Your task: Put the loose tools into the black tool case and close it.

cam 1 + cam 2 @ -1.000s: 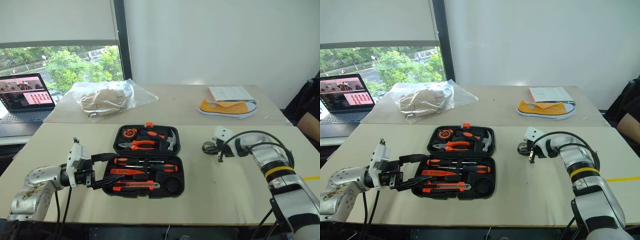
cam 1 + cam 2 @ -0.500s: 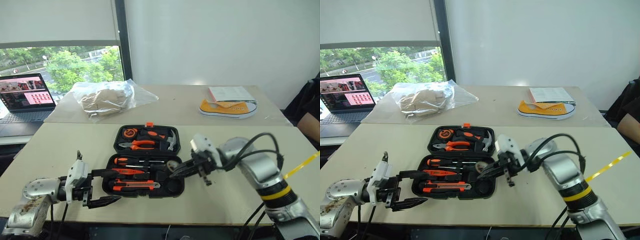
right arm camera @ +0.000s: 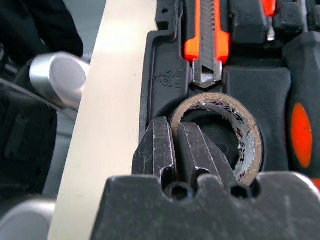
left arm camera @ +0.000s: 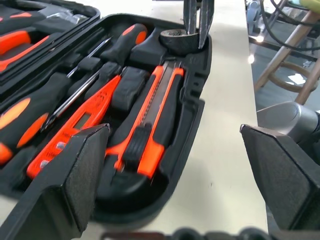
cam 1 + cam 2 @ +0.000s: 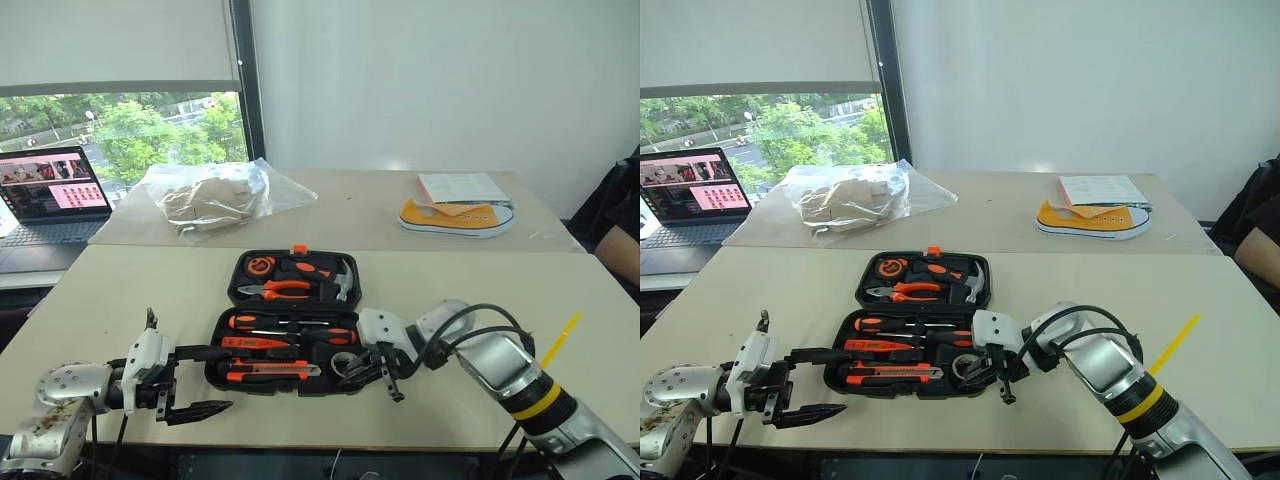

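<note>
The black tool case [image 5: 232,286] lies open at the table's middle. Two screwdrivers [image 5: 290,323], the pen-like tool [image 5: 250,343] and the utility knife [image 5: 272,371] lie in its near half. My right gripper [image 5: 352,368] reaches in from the right at the case's near right corner. It is shut on the wall of the dark tape roll [image 3: 246,131], one finger inside the ring and one outside. The roll sits in the round recess there. My left gripper [image 5: 216,380] stands open just left of the case, nothing between its fingers [image 4: 75,175].
Orange-handled pliers [image 5: 282,290] and a hammer [image 5: 341,281] lie in the case's far half. On the far table are a plastic bag [image 5: 210,195], a yellow shoe [image 5: 455,216] and a booklet [image 5: 460,185]; a laptop stands beside the tables at the left. A person's arm [image 5: 622,245] shows at the right edge.
My right gripper has carried the tape roll from the table's right side over to the case's near right corner and down into the round recess. My left gripper has drawn back and sunk.
</note>
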Controlling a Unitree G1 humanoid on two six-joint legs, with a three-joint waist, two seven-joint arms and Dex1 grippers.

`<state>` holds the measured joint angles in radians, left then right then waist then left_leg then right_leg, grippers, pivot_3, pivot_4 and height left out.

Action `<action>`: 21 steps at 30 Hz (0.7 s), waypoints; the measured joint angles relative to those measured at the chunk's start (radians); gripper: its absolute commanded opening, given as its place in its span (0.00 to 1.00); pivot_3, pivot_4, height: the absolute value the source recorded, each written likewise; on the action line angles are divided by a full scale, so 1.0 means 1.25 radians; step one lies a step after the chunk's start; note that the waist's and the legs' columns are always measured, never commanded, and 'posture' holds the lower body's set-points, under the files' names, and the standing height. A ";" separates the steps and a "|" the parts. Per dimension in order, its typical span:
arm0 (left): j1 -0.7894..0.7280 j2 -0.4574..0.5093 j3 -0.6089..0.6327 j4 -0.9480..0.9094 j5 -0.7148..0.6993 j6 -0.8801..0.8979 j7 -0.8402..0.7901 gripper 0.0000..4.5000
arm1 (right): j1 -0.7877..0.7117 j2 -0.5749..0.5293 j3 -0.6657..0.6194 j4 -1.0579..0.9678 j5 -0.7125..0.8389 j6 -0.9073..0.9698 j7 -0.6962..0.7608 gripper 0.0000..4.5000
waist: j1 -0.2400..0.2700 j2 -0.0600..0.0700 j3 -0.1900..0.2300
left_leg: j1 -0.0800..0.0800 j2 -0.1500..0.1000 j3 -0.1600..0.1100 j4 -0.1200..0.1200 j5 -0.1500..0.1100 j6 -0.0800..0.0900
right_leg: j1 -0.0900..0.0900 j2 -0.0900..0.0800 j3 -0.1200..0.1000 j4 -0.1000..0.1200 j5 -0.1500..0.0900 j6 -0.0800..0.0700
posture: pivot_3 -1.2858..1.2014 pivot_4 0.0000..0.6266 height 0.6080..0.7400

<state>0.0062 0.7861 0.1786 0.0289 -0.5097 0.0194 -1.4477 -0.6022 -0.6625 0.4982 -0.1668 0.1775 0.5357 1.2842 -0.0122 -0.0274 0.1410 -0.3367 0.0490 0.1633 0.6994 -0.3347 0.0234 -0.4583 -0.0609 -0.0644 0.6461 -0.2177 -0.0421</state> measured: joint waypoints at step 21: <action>-0.199 -0.072 0.047 0.152 0.109 0.115 0.419 0.53 | -0.035 0.004 -0.227 0.367 0.023 -0.264 -0.037 0.36 | 0.005 -0.002 0.000 | 0.000 -0.001 0.001 0.000 0.000 0.001 | 0.000 -0.001 0.000 0.000 0.001 0.001 | 0.52 0.24 1.00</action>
<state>-0.2432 0.6965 0.2370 0.2187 -0.3731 0.1631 -0.9239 -0.6455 -0.6576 0.2138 0.2916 0.2066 0.2061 1.2384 -0.0055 -0.0301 0.1411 -0.3370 0.0476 0.1645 0.6991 -0.3352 0.0250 -0.4577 -0.0618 -0.0642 0.6457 -0.2161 -0.0411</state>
